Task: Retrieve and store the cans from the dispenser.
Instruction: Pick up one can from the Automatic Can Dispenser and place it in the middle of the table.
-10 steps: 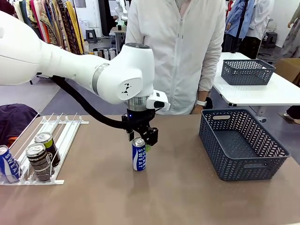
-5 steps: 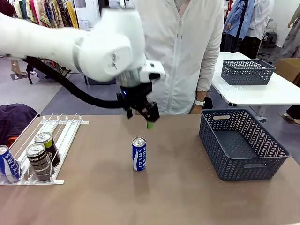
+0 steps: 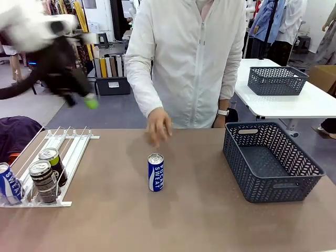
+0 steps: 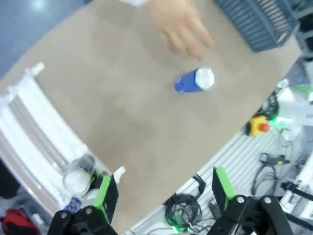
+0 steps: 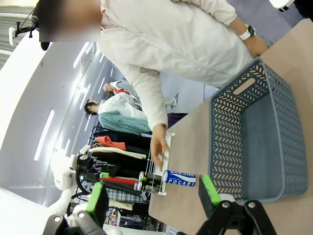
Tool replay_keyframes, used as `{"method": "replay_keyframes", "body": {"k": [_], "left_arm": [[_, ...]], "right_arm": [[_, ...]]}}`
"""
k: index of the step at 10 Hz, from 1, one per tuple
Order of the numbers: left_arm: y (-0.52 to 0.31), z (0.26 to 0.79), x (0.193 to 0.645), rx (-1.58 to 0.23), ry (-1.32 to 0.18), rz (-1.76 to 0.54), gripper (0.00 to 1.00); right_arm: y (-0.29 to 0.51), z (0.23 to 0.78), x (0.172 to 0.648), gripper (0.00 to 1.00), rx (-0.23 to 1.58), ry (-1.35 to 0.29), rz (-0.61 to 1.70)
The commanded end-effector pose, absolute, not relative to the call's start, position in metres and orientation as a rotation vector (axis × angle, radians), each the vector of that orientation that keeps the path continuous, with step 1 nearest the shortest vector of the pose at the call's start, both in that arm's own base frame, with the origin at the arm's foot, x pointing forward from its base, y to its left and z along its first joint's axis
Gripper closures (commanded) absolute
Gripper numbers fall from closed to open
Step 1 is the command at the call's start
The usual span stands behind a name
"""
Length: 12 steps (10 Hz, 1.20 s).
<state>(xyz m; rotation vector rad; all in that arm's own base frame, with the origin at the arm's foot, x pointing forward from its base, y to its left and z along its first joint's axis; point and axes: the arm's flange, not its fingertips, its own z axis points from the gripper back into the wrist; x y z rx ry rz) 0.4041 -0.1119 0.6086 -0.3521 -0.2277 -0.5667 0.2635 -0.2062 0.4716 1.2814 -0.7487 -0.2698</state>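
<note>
A blue-and-white can (image 3: 155, 172) stands upright alone in the middle of the table, also seen in the left wrist view (image 4: 195, 81) and the right wrist view (image 5: 178, 177). A person's hand (image 3: 158, 127) hovers just behind and above it, not touching. The white dispenser (image 3: 63, 149) lies at the left with a blue can (image 3: 9, 184) and two dark cans (image 3: 43, 181) at its low end. My left gripper (image 3: 81, 101) is blurred, high over the far left, open and empty (image 4: 161, 191). My right gripper (image 5: 153, 196) is open with nothing between its fingers.
A dark grey lattice basket (image 3: 236, 157) sits on the right of the table, nothing visible in it. A second such basket (image 3: 276, 80) rests on a white table behind. A dark cloth (image 3: 16, 134) lies beyond the dispenser. The person stands at the far edge.
My left gripper opened off the blue-and-white can, rose and swung away to the upper left. The can stayed put. The person's hand came down toward the can.
</note>
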Motion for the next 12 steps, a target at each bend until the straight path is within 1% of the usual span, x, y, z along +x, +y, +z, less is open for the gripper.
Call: {"method": "replay_keyframes", "body": {"k": [1, 2, 3, 5, 6, 7, 8, 9, 12], "left_arm": [[0.0, 0.603, 0.404, -0.523, -0.263, -0.394, 0.0], [0.062, 0.598, 0.398, -0.655, -0.276, -0.353, 0.0], [0.116, 0.581, 0.396, -0.868, -0.297, -0.296, 0.0], [0.186, 0.524, 0.386, -1.15, -0.34, -0.099, 0.0], [0.2, 0.503, 0.38, -1.239, -0.358, -0.045, 0.0], [0.199, 0.492, 0.375, -1.243, -0.349, -0.069, 0.0], [0.194, 0.489, 0.377, -1.201, -0.324, -0.117, 0.0], [0.215, 0.493, 0.364, -1.203, -0.346, -0.043, 0.0], [0.215, 0.493, 0.364, -1.203, -0.346, -0.043, 0.0]], "right_arm": [[-0.205, 0.475, 0.266, 0.0, 1.301, -0.772, -0.271], [-0.205, 0.475, 0.266, 0.0, 1.301, -0.772, -0.271], [-0.205, 0.475, 0.266, 0.0, 1.301, -0.772, -0.271], [-0.205, 0.475, 0.266, 0.0, 1.301, -0.772, -0.271], [-0.205, 0.475, 0.266, 0.0, 1.301, -0.772, -0.271], [-0.205, 0.475, 0.266, 0.0, 1.301, -0.772, -0.271], [-0.205, 0.475, 0.266, 0.0, 1.301, -0.772, -0.271], [-0.205, 0.475, 0.266, 0.0, 1.301, -0.772, -0.271], [-0.205, 0.475, 0.266, 0.0, 1.301, -0.772, -0.271]]}}
